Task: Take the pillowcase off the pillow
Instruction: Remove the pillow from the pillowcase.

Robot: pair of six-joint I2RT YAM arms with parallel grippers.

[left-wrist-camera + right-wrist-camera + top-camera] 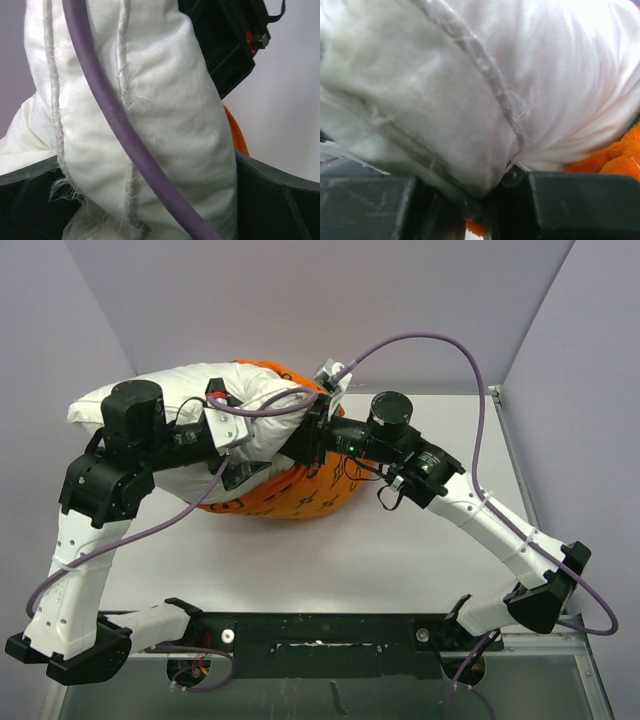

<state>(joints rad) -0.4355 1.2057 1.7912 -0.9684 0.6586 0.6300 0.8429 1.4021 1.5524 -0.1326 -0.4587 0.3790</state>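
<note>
The plump white seamed-fabric pillow (175, 390) projects toward 10 o'clock. Its 4 o'clock end sits inside the bunched bright-orange plush pillowcase (290, 495), which is printed with black motifs.

Left gripper (232, 445): jaws wide apart, straddling the cushion.

Right gripper (485, 210): jaws nearly together, pinching a white fold, with orange plush just below.

Close the left jaws deep into the stuffing before pulling toward 9 o'clock. The frayed seams offer poor purchase.
</note>
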